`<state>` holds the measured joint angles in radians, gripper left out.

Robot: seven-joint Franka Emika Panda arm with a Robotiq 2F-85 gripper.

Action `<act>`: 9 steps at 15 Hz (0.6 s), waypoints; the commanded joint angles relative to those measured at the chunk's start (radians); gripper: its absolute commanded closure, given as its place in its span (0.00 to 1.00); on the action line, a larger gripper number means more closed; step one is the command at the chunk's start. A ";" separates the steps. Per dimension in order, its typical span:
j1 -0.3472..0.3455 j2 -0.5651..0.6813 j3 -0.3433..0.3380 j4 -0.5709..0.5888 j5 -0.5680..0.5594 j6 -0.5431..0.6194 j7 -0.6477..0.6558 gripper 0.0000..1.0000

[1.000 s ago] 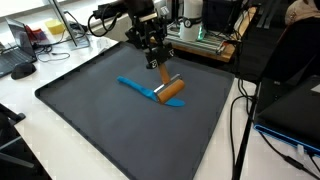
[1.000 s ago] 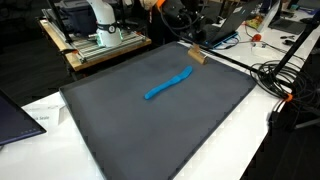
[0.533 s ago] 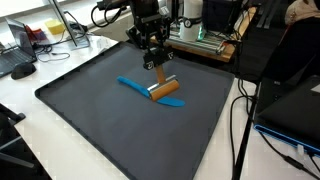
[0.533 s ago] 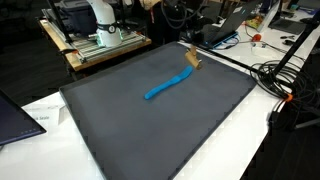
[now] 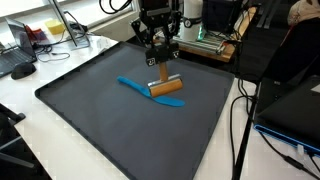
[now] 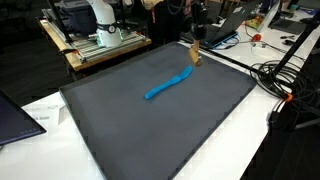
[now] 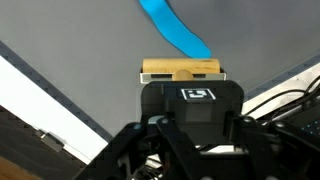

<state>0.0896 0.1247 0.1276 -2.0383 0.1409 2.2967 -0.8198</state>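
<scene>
On dark mat [image 5: 90,115], blue strip [image 5: 131,84] lies flat, left of centre; its right end meets the head of wooden tool [image 5: 166,88], contact unclear. Gripper [image 5: 159,58], above & slightly right, is clamped tight on tool's upright handle; wrist view shows strip running off beyond tool's head.

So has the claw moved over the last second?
Yes. In an exterior view the claw has shifted right and slightly up relative to the blue strip, carrying the wooden tool.
</scene>
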 commanded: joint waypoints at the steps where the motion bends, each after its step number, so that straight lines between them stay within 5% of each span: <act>1: 0.024 -0.001 0.000 0.038 -0.111 -0.022 0.195 0.78; 9: 0.061 0.053 0.021 0.128 -0.234 -0.110 0.490 0.78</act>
<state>0.1379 0.1445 0.1438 -1.9808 -0.0586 2.2394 -0.4247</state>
